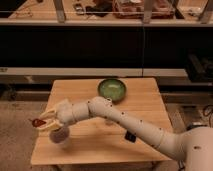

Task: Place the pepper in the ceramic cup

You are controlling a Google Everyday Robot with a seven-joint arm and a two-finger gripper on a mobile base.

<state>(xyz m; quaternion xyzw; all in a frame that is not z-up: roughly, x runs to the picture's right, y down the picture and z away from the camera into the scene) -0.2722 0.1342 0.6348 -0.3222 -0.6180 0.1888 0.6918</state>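
Pinching the dark red pepper (37,122) in the hand (44,123) just above the ceramic cup (61,134) near the worktop (145,107) left edge, poised for lowering in.

The hand (42,123) is at the left edge of the surface (95,142), holding the pepper (37,122) between its fingers. The ceramic cup (61,135) stands directly below and right of the hand. The bowl (112,89) sits at the rear centre. A flat slab (130,136) lies in front of the arm.
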